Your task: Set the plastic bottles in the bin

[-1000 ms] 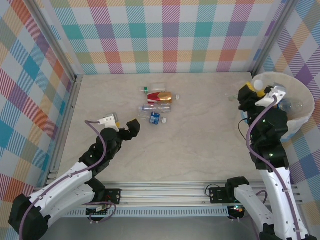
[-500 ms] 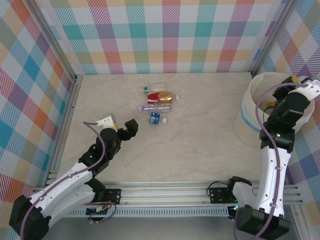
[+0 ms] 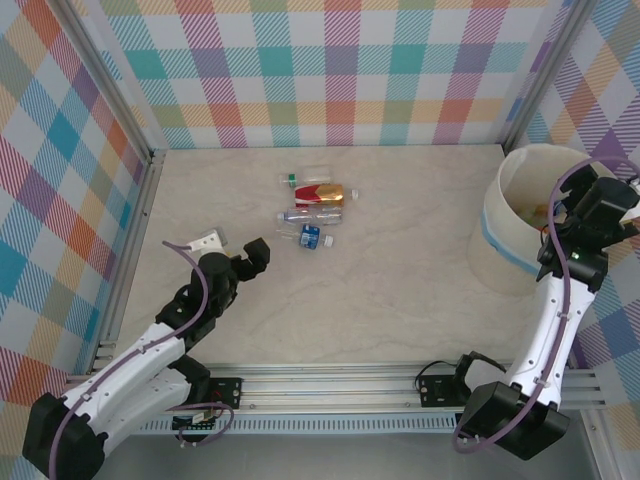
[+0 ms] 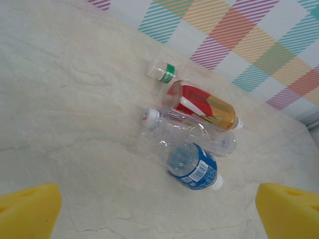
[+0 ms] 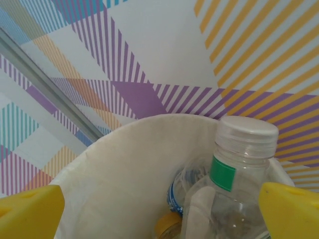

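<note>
Bottles going in: right fingers (image 5: pixel 30 211) stand wide apart over the bin (image 5: pixel 124 164) at the right edge of the overhead view. A green-banded bottle (image 5: pixel 234 169) sits between them, nearer the right-hand one, neck up inside the liner. Best move, I'd say: jaws wide, lift straight clear of the rim. Left fingers (image 4: pixel 27 209), also apart and empty, face four bottles (image 4: pixel 192 167) clustered on the counter (image 4: pixel 75 99) just ahead.

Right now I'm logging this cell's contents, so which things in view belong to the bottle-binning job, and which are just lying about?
Job: green-banded bottle, red-and-gold bottle, clear bottle, blue-label bottle, bin, green-label bottle inside it.
Just surroundings: table, checked walls, metal rail.
</note>
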